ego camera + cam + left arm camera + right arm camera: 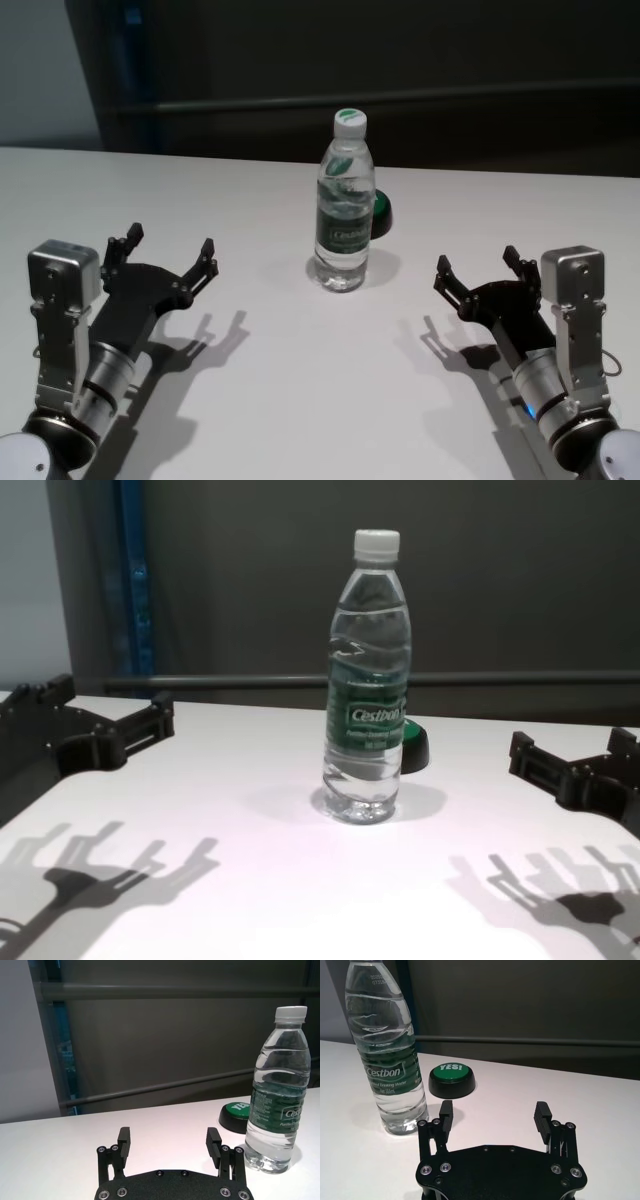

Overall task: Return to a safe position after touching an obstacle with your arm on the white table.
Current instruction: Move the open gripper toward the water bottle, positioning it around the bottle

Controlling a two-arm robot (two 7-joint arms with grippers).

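I have the water bottle [344,205] standing upright near the middle of the white table [250,400], toward its far side, cap on and full of water. A low black button with a green top [381,212] sits just behind it, on the robot's right.

Left gripper [160,254]: held above the table on the robot's left, well apart from the bottle, fingers spread wide, nothing between them.

Right gripper [478,268]: mirrored on the robot's right, also well apart from the bottle, fingers spread wide and empty.

Neither arm touches the bottle. I judge both arms to be in a retracted, symmetrical pose, which fits either the start of the approach or the finished retreat; these views alone do not settle which.

If contact is still due, the next move calls for one forearm to sweep slowly inward and nudge the bottle's side low on the label, lightly enough not to tip it, then withdraw along the same path.
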